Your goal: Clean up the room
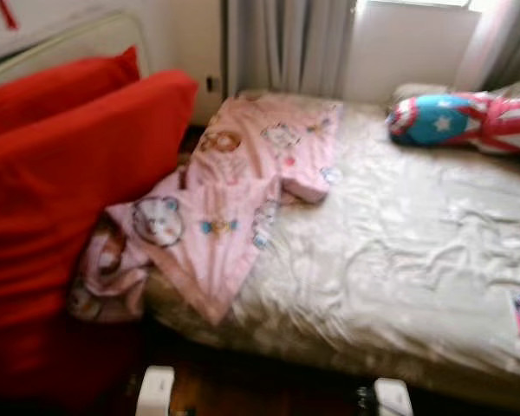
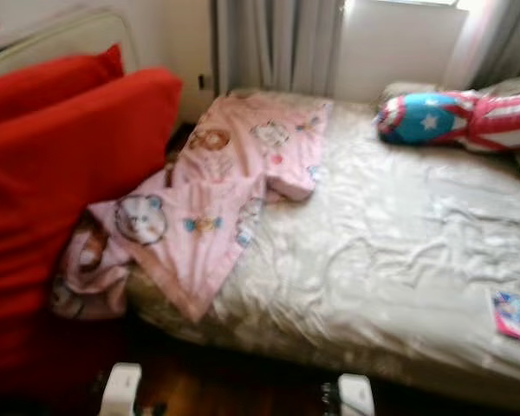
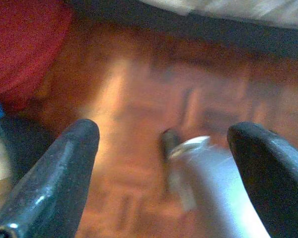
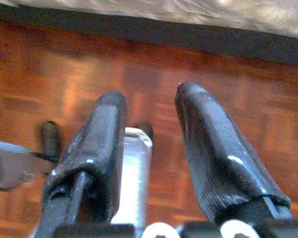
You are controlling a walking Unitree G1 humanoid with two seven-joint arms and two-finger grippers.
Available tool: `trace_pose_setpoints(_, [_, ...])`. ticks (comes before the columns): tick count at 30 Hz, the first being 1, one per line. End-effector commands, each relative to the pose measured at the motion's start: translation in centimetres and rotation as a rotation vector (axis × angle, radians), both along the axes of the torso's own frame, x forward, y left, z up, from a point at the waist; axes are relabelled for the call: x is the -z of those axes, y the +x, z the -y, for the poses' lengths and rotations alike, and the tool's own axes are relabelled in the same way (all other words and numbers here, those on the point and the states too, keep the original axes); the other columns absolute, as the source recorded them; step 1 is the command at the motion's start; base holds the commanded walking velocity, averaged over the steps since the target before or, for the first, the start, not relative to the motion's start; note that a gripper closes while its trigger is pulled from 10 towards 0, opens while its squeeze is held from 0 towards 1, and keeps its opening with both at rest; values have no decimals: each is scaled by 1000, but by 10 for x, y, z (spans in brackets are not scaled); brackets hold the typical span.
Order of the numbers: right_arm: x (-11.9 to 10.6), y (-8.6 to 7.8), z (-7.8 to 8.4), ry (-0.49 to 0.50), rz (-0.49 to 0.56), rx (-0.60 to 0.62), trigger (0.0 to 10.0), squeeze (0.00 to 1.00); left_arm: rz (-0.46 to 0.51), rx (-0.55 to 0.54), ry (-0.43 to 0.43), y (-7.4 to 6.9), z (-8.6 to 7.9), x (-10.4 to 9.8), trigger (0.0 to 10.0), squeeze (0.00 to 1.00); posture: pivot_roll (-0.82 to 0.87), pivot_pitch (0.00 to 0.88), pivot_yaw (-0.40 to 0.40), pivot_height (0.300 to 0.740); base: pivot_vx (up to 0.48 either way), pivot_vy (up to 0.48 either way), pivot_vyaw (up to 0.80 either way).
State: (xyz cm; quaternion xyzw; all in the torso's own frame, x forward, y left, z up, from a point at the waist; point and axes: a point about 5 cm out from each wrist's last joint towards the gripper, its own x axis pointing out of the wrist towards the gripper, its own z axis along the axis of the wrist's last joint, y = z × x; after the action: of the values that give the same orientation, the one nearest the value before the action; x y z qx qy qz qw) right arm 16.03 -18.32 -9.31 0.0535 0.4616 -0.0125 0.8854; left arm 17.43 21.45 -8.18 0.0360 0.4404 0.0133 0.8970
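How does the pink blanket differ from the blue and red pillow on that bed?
The pink blanket is flat cloth, rumpled and spilling over the bed's edge beside the red cushions; the star pillow is plump and rests wholly on the bed. The blanket shows cartoon prints, the pillow a star and stripes. Both lie on the bed.

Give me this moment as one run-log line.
phase: facing bed | pink blanket crumpled, hanging off bed edge | left gripper open, moving above floor | right gripper open, moving above floor

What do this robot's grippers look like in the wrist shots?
Each has two long, glossy black fingers with rounded tips. The left gripper shows a finger that broadens toward its base. The right gripper shows fingers with a rubbery sheen, and white round fittings at their base.
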Motion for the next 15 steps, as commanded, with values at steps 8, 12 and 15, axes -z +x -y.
trace_pose_setpoints(8, [1, -10, 19, -17, -14, 17, 10000, 0, 14, 28, -8, 6, 9, -1, 10000, 0, -44, 50, -46, 740, 0, 149, 0])
trace_pose_setpoints(12, [2, -8, 7, -11, -17, 0, 10000, 0, 20, 27, -17, 7, 9, -2, 10000, 0, -46, 55, -46, 740, 0, 0, 0])
trace_pose_setpoints(15, [3, -7, -7, -4, -15, -24, 10000, 0, 19, 26, -17, 6, 9, -2, 10000, 0, -44, 57, -47, 740, 0, 0, 0])
